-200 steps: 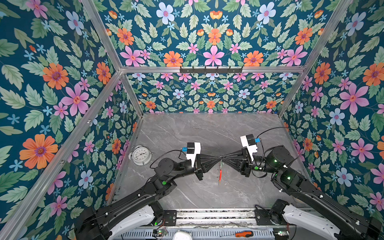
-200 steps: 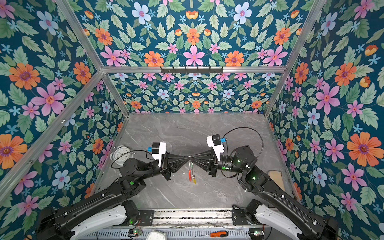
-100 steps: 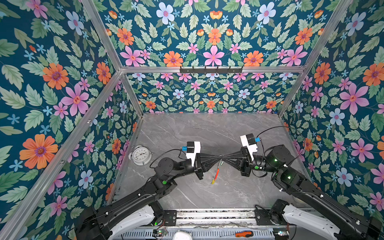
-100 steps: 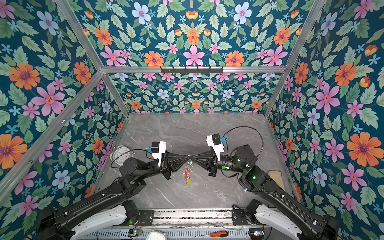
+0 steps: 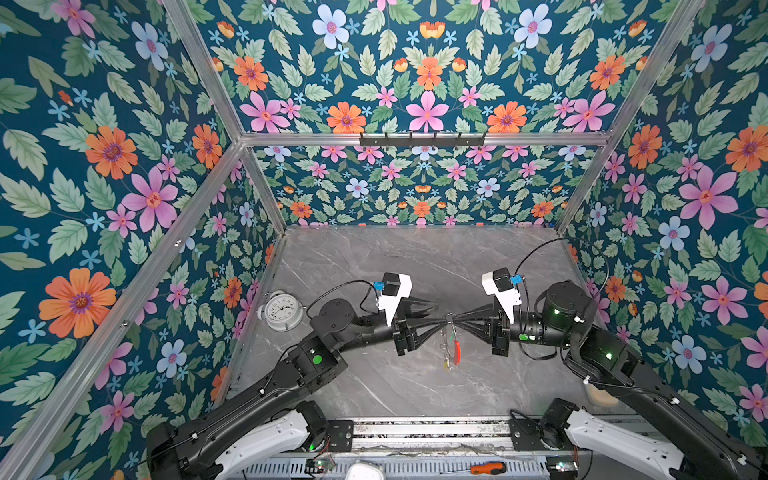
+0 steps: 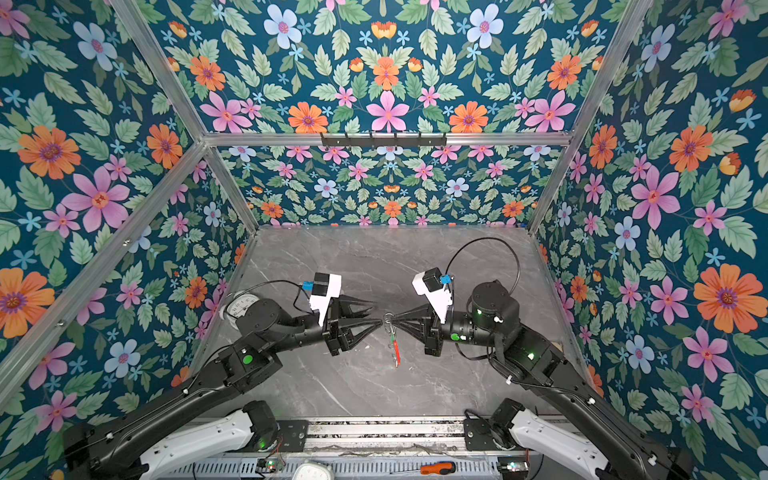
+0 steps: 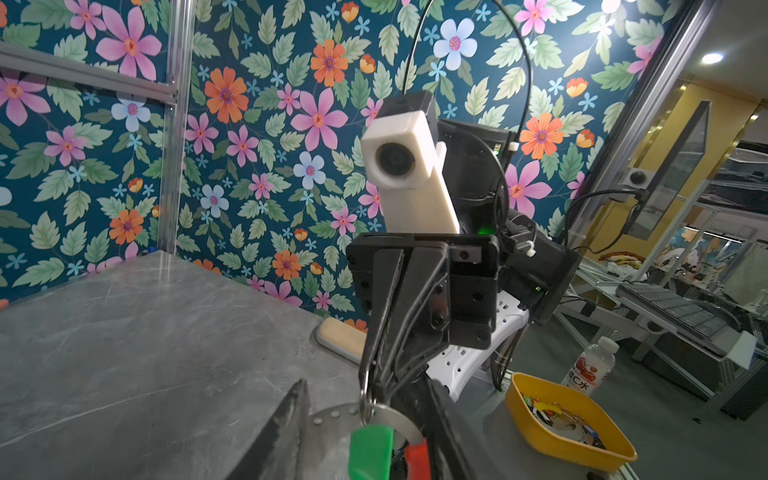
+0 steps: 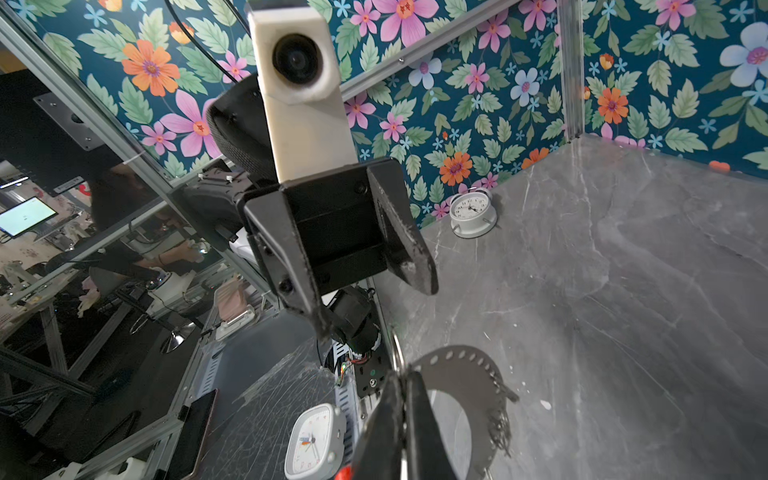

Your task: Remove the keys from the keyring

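We see our right gripper (image 5: pixel 456 322) clamped on the keyring (image 8: pixel 461 368), its keys (image 7: pixel 371 451) dangling above the middle of the desk (image 5: pixel 374 257), while our left gripper (image 5: pixel 437 316) stands parted just beside it.

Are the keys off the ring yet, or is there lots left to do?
Nothing looks done yet: no key lies loose on the table. In hand: the right gripper is shut on the keyring, holding it up off the table, and the left gripper stands open beside it. Left: the green key and the yellow key both hang from the keyring, so both need taking off.
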Robot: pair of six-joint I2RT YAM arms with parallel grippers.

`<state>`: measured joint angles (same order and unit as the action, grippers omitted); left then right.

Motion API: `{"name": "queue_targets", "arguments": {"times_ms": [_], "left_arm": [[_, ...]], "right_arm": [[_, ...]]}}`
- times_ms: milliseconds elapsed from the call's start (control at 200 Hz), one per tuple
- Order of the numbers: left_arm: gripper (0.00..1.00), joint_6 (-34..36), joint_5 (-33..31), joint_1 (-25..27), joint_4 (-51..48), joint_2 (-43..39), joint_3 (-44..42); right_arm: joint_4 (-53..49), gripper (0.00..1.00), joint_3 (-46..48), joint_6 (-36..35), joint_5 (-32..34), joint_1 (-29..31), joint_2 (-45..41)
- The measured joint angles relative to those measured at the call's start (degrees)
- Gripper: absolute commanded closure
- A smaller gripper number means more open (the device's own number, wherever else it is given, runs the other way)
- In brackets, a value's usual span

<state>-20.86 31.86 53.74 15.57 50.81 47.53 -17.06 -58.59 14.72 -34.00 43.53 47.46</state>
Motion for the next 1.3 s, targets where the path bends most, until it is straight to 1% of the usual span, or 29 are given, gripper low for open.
{"name": "queue_targets", "arguments": {"times_ms": [55, 105, 270, 515, 765, 900, 975, 1130, 1275, 1300], "left_arm": [[0.53, 0.63, 0.52, 0.00, -3.56, 0.52, 1.79], [0.55, 1.64, 1.01, 0.00, -6.69, 1.03, 3.30], [0.73, 3.37, 2.16, 0.00, -14.19, 3.65, 7.89], [0.90, 4.72, 4.09, 0.00, -20.76, 6.25, 11.41], [0.92, 5.14, 6.40, 0.00, -21.79, 7.28, 11.76], [0.96, 5.81, 7.48, -0.02, -21.79, 7.41, 11.76], [1.00, 5.77, 7.80, -0.02, -21.84, 7.45, 11.85], [1.00, 5.86, 8.17, -0.02, -21.55, 7.32, 11.69], [1.00, 5.86, 7.89, -0.04, -18.12, 5.66, 8.76], [1.00, 5.79, 7.78, -0.04, -17.25, 5.29, 8.07]], "right_arm": [[-2.47, 1.00, -0.98, -0.94, 0.87, 0.00, 0.31], [-4.24, 1.00, -1.79, -1.60, 1.16, 0.00, 0.66], [-7.74, 1.00, -3.43, -3.06, 1.40, 0.00, 1.79], [-9.66, 1.00, -4.35, -3.34, 1.40, -0.02, 2.64], [-10.10, 1.00, -4.96, -3.76, 1.55, 0.02, 3.13], [-10.40, 1.00, -5.29, -4.11, 1.66, 0.02, 3.39], [-10.60, 1.00, -5.35, -4.35, 1.88, 0.02, 3.43], [-10.64, 1.00, -5.49, -4.37, 1.97, 0.04, 3.61], [-10.56, 1.00, -5.49, -4.37, 1.33, 0.11, 3.91], [-10.49, 0.96, -5.49, -4.37, 1.22, 0.11, 3.91]]}}
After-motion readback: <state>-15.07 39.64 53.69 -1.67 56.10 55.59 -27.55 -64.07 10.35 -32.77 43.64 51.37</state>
